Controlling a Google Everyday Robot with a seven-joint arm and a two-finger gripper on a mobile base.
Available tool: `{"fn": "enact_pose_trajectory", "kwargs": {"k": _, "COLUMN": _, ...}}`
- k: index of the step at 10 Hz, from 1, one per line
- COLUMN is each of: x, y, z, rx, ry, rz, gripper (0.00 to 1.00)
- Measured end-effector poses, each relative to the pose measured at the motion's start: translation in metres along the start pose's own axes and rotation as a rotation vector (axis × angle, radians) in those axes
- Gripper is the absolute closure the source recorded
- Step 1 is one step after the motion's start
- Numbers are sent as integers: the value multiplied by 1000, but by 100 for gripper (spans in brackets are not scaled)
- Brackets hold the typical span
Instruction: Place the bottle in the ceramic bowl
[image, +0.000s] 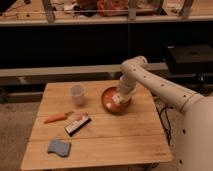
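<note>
Gripper (118, 98) above round orange-red ceramic bowl (107, 101) on table (115, 135), positioned for drop; finger state unclear, slim white bottle not discernible.

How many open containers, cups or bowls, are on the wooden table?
2: a white cup left of centre, and the ceramic bowl right of it, with the tool held above it.

Gripper (119, 98) over bowl (108, 103), cup (77, 94) near.
</note>
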Motion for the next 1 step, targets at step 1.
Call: {"fn": "enact_pose_trajectory", "kwargs": {"k": 1, "x": -1, "y": -1, "z": 0, "rx": 2, "ry": 1, "rz": -3, "gripper": 46}}
